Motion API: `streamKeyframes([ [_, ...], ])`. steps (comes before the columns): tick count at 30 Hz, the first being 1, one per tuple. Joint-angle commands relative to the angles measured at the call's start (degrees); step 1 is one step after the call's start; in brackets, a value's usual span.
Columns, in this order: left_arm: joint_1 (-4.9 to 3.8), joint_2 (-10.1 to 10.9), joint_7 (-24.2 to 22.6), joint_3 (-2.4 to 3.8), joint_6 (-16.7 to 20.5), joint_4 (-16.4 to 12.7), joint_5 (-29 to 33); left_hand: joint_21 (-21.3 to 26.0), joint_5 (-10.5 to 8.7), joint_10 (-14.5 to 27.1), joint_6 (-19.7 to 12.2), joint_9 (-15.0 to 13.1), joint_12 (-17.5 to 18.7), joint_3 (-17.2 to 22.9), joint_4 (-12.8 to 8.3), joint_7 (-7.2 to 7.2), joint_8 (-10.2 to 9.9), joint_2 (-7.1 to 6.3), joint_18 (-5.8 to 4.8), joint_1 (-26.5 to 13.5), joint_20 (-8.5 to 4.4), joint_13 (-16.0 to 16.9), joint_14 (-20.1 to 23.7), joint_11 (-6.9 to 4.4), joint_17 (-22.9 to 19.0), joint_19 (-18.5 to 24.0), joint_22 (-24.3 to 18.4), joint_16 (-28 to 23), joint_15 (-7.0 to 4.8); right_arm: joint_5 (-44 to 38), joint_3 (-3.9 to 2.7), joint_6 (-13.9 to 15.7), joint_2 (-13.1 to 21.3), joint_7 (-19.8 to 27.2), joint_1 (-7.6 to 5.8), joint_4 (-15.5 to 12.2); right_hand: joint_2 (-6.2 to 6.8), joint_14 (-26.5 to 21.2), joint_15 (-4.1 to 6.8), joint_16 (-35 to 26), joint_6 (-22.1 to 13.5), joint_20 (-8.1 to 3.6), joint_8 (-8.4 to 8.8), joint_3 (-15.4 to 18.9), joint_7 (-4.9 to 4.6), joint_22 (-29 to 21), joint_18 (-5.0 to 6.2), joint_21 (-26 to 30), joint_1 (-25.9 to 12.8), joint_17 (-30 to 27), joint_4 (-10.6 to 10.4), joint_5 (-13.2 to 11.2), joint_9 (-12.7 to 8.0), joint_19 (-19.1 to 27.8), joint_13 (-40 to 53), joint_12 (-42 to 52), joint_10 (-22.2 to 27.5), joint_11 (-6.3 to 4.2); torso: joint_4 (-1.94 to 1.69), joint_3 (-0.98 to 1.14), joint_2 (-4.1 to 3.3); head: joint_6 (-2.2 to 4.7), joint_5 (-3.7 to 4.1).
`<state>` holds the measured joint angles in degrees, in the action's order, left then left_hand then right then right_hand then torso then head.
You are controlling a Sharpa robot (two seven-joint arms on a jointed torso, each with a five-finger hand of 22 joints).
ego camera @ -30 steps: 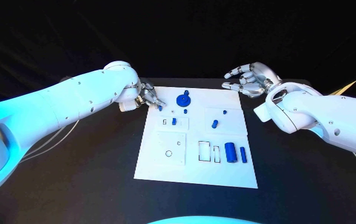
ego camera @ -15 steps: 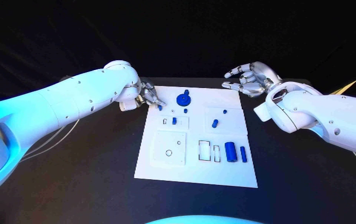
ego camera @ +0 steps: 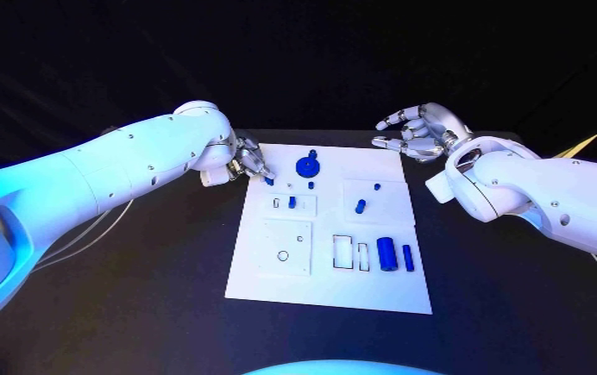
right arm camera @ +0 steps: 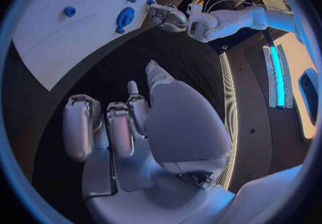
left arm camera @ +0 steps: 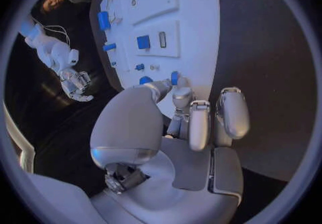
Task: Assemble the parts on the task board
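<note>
At the task board's [ego camera: 326,280] far-left corner, the left robot hand [ego camera: 249,161] pinches a small blue part [ego camera: 269,180]; the right robot hand [ego camera: 417,134] hovers empty, fingers apart.

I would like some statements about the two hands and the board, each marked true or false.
1. The left hand is at the board's far left corner, fingertips by a small blue part. True.
2. The right hand holds a blue part. False: it is open and empty, fingers spread, off the board's far right corner.
3. A round blue part sits near the board's far edge. True.
4. The two long blue parts lie on the black table. False: they lie on the board, near its right edge.
</note>
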<state>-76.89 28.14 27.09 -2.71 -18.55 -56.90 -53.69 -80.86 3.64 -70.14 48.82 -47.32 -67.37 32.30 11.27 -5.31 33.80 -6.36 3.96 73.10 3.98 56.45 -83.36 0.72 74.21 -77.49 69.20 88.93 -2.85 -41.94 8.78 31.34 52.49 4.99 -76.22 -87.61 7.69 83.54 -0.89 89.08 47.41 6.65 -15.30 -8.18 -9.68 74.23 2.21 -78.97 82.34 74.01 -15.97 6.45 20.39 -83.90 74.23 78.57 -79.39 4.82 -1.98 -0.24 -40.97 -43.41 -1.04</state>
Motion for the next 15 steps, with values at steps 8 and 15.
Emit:
streamKeyframes([
  [8, 0.09, 0.38, 0.13, 0.03, -0.02, -0.67, 1.12, 0.65, 2.27, -0.28, -0.70, -2.45, 0.91, 13.75, -5.37, 0.53, 2.17, -0.43, 0.51, -1.65, -0.32, -1.28, -5.86, -0.20, 13.87, 0.00, 0.73, -0.05, 0.11, -0.10, -0.01, -0.16, -0.07, 0.16, 0.04, 0.00, -0.21, 5.49, 0.41, -0.89, -0.28, -0.34, -1.04, -1.87, 0.01, 9.24, 0.53, 1.21, -1.19, 12.47, -0.30, 0.88, 0.75, -1.09, 3.90, 0.13, 1.13, 0.02, -0.05, -0.03, 0.01, 0.04, -0.09],
  [15, 0.18, 1.26, -0.14, 0.06, 0.88, -1.76, 4.32, 0.32, 6.99, -1.05, -0.01, -3.25, 0.54, 17.01, -7.89, 0.60, 2.94, -1.41, 0.40, -4.37, -0.39, -0.88, -6.03, -0.33, 14.25, -0.43, 1.40, 0.18, 0.01, -0.10, -0.01, -0.15, -0.02, 0.17, 0.04, -0.05, -0.21, 5.49, 0.41, -0.89, -0.28, -0.34, -1.04, -1.87, 0.01, 9.24, 0.53, 1.21, -1.19, 12.47, -0.30, 0.88, 0.75, -1.09, 3.90, 0.13, 1.13, 0.02, -0.04, 0.05, 0.01, 0.07, -0.21],
])
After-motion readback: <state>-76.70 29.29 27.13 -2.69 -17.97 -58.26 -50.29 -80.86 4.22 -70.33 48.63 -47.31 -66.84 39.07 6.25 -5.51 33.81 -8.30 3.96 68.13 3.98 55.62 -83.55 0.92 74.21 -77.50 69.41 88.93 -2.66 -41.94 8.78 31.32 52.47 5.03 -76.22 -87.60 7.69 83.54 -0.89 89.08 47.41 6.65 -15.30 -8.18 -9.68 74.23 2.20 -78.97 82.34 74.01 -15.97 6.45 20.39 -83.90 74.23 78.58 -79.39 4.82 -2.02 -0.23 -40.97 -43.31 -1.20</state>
